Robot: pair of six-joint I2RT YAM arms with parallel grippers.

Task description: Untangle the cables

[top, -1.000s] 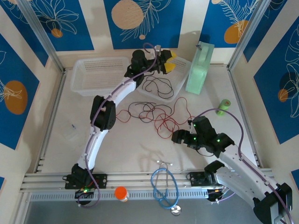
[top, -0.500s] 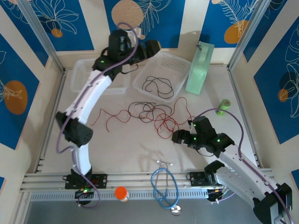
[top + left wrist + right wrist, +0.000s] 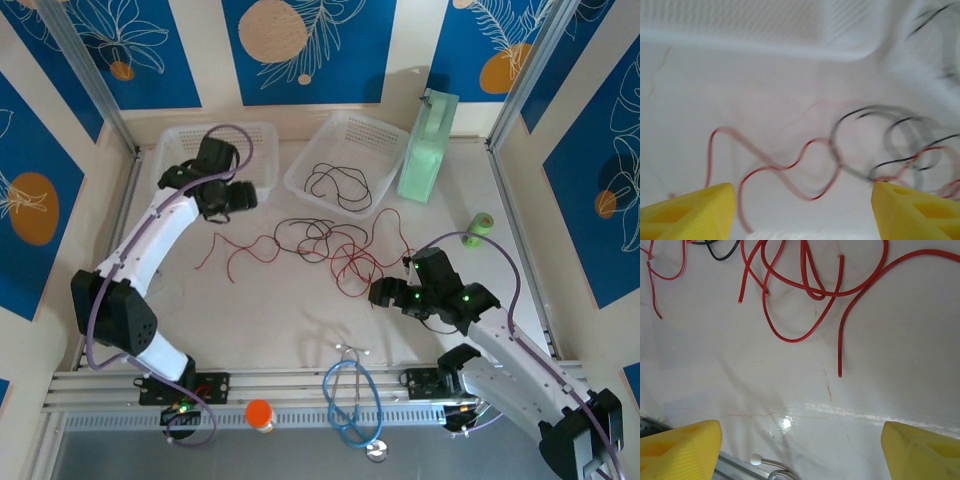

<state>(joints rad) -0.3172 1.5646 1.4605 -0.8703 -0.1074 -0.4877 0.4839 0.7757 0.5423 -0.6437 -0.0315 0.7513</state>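
Tabletop [image 3: 280, 315]: left pincer [image 3: 238, 197] spread wide, seemingly hovering beside cables [image 3: 325, 243].

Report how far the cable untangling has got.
Done: one black cable lies alone in the white basket beside the mint-green container. In hand: nothing; left gripper and right gripper are both open above the table. Remaining: the red-and-black tangle mid-table needs separating.

Robot lab cell, aluminium frame [image 3: 300, 385], printed backdrop panels [image 3: 300, 50]
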